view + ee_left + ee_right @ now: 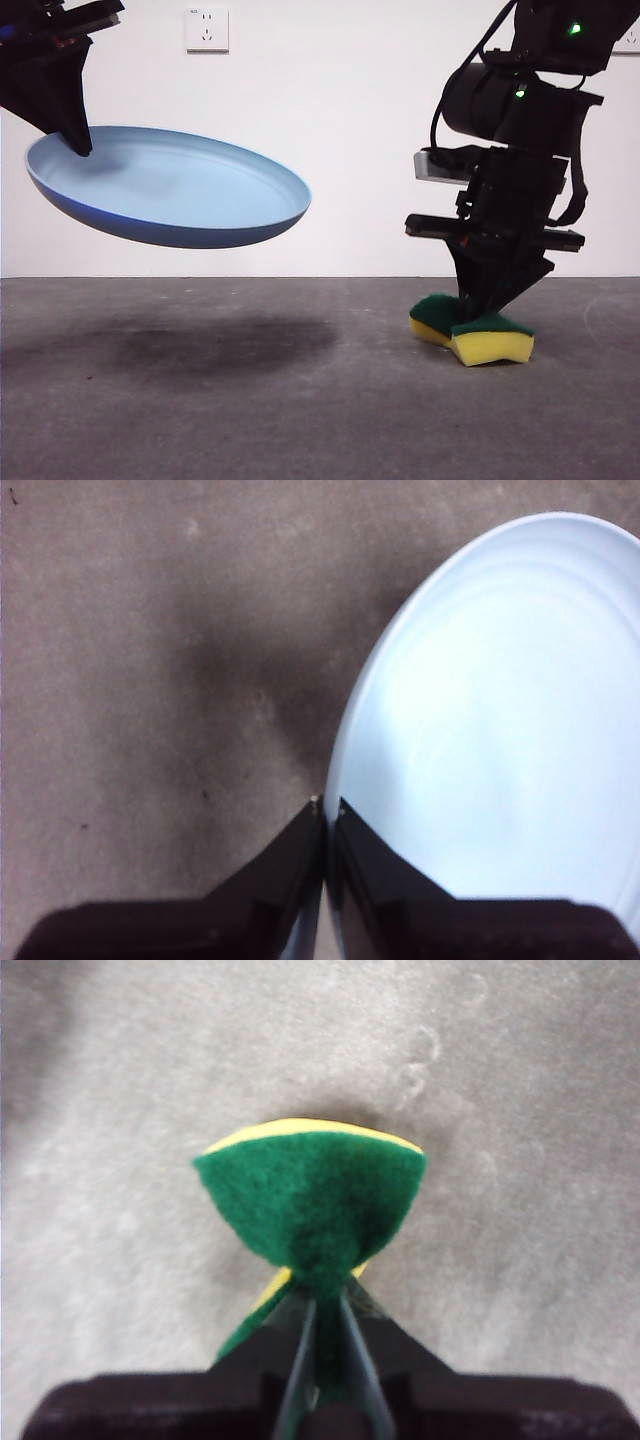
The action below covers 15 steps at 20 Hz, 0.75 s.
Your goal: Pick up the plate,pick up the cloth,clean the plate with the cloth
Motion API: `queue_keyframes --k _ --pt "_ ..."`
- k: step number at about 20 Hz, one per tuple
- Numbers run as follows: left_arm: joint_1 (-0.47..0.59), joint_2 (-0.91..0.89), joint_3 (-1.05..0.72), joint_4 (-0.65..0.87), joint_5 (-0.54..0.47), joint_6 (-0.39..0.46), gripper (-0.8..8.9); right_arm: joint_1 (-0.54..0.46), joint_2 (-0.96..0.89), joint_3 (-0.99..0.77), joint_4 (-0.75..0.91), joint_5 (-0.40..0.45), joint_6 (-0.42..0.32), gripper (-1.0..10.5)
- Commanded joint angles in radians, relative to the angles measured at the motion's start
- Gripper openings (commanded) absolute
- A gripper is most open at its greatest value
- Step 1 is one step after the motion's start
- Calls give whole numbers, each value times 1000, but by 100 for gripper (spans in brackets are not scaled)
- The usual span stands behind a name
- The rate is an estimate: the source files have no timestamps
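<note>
The left gripper (327, 815) pinches the plate's (170, 185) rim, jaws pressed nearly together, and holds the plate tilted in the air above the table (300, 400). The right gripper (490, 310), well to the side of the plate and lower, squeezes the sponge (475, 335), which bulges green-side up between its jaws at about table level. Both pickups look done or nearly so. The next move likely calls for lifting the sponge across onto the plate's face to wipe.
</note>
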Motion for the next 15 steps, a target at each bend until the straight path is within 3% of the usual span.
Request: queue_keyframes --k 1,4,11,15 --pt "-4 15 0 33 -1 8 -8 14 -92 0 3 -85 36 -16" --pt "-7 46 0 59 -1 8 -8 42 -225 0 3 -151 78 -16" --pt "-92 120 0 100 9 -47 -8 215 -441 0 15 -146 130 -17" --pt "-192 121 0 127 71 -55 -8 309 -409 -1 29 10 130 -17"
